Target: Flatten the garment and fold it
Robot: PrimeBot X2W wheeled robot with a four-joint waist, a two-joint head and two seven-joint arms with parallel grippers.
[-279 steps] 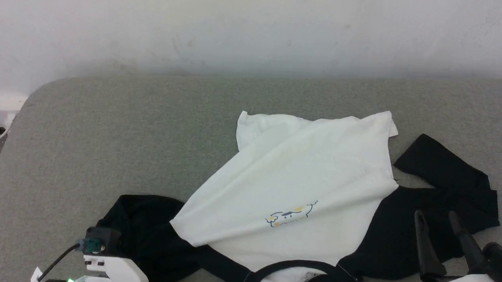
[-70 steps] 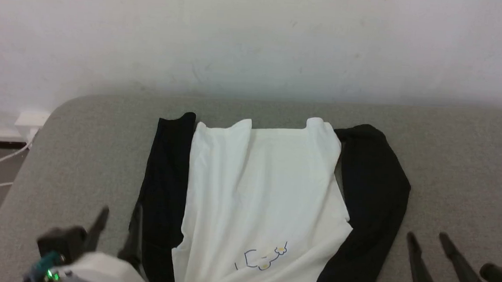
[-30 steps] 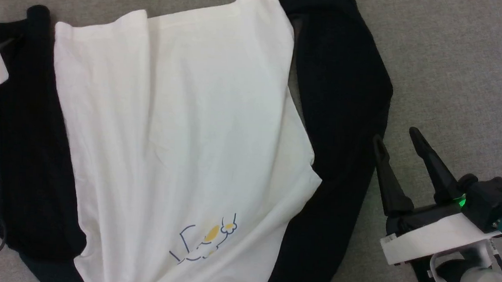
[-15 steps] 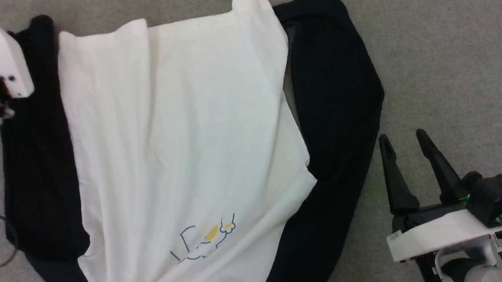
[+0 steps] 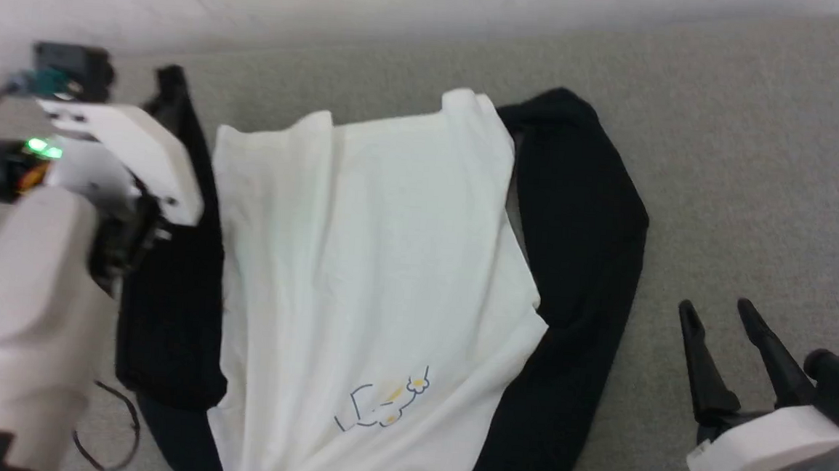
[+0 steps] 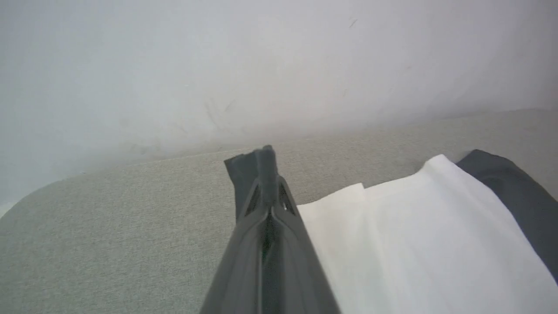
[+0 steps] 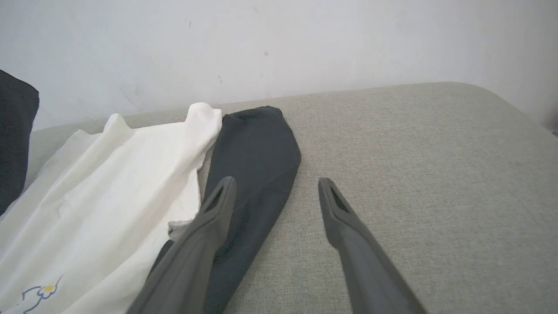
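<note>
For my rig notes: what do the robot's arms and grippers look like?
The left gripper and right gripper each have two long, tapered dark fingers on a white bracket. The left forearm is pale grey, with a green light, a teal plug and a thin dark cable.

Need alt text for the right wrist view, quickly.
The right gripper, fingers open and empty, hangs over the grey cushion at the edge of the garment's black sleeve. Its white body lies toward the view's left, with a pale wall behind.
</note>
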